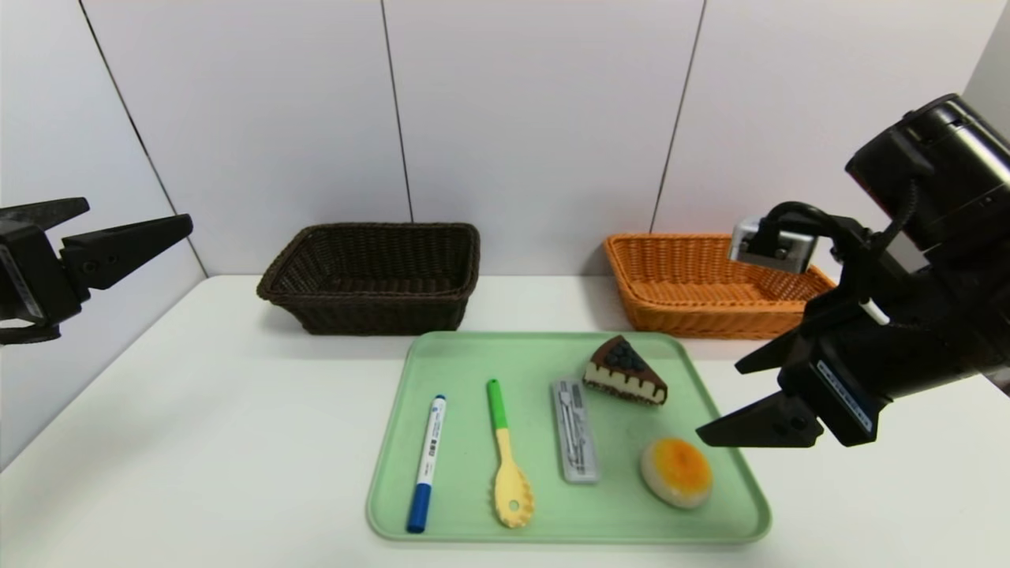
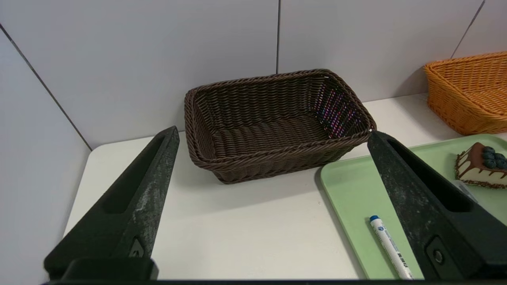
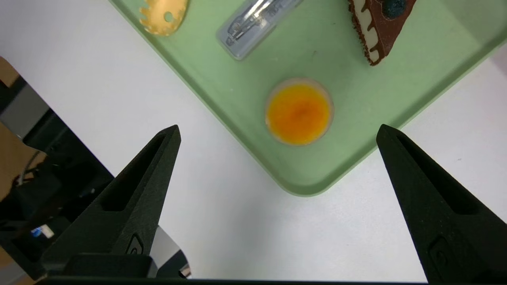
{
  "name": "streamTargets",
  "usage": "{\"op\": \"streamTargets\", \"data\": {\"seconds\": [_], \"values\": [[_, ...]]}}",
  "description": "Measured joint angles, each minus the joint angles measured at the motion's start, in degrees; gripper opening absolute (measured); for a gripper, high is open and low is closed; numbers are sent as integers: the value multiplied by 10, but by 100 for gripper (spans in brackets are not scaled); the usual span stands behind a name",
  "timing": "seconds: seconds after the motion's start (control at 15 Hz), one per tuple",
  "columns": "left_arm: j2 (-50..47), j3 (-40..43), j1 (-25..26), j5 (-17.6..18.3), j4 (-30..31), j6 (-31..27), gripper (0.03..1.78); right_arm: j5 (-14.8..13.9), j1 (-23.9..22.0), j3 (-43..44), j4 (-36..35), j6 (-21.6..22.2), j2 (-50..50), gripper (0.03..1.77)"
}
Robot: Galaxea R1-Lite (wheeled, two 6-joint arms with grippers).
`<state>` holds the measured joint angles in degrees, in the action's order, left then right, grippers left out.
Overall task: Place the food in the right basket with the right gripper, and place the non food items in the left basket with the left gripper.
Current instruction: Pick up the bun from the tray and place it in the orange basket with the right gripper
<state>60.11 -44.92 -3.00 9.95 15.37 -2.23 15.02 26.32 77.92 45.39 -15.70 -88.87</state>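
"What's lying closest?"
"The blue-capped marker [image 1: 426,464], resting on the tray [image 1: 473,359] beside the spoon [image 1: 506,465]."
"The right gripper [image 1: 718,401]?"
"Hovering near the bun [image 1: 677,472], fingers spread apart."
"Left gripper [image 1: 140,209]?"
"Hanging apart too."

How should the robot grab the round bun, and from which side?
Best to come from above with the right gripper, open jaws on opposite sides of the round bun, gripping its pale sides. It's round, so any two opposite sides should do, and the cake wedge and grey case aren't touching it.
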Motion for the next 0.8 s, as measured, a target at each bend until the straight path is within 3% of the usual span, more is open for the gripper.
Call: {"op": "streamTargets", "data": {"seconds": [0.2,0.8], "values": [[-2,2,-1,-1,1,-5,169,-12,-10,1,5,-45,-43,171],[-9,23,-1,-1,3,-4,169,-22,-1,-17,1,-60,-139,171]]}}
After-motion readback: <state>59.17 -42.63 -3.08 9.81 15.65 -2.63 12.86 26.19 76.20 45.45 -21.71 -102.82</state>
